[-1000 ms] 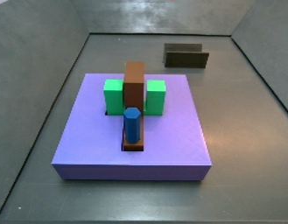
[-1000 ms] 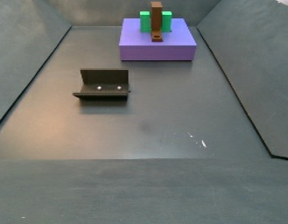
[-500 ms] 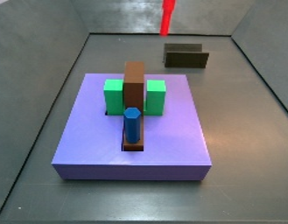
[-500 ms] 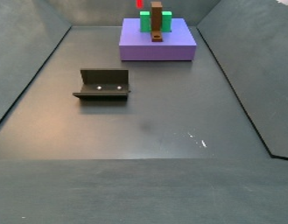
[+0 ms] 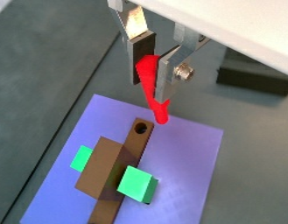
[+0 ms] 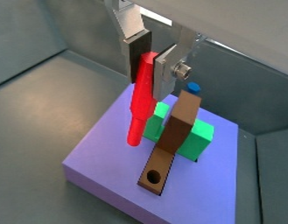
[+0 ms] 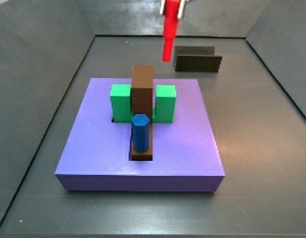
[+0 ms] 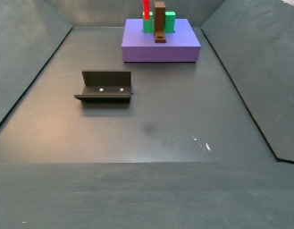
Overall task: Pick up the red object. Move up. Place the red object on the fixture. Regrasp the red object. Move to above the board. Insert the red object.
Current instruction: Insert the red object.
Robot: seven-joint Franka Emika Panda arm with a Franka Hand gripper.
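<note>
Gripper [image 5: 156, 63] is clamped on the top end of the red peg [image 5: 152, 87], silver fingers [image 6: 136, 52] pressing it from both sides in both wrist views. Peg hangs long axis near vertical, free tip pointing down, clear of everything.

Key relation: peg tip sits above the board [image 6: 105, 162], well above and to one side of the round hole [image 6: 151, 179] at the end of the brown piece [image 6: 175, 133]. In a wrist view the tip [image 5: 161, 115] looks just short of the hole [image 5: 140, 129], not yet lined up; exact offset cannot be told. Judged step: above the board, insert not begun. The next move probably needs a small lateral shift, then a straight descent with the peg kept upright.

In a side view the peg [image 7: 171, 31] hangs high over the board's far part, gripper body mostly cut off by the frame edge.

Room: green blocks [image 5: 136, 183] flank the brown piece mid-length, well apart from the hole. Blue peg [image 7: 140, 131] stands at the brown piece's opposite end, away from the hole. Fixture [image 8: 106, 87] stands on the grey floor, well apart from the board, empty. Board top is flat and matte; around the hole it is bare.

Risk: a thin peg may catch the hole's rim if tilted.
</note>
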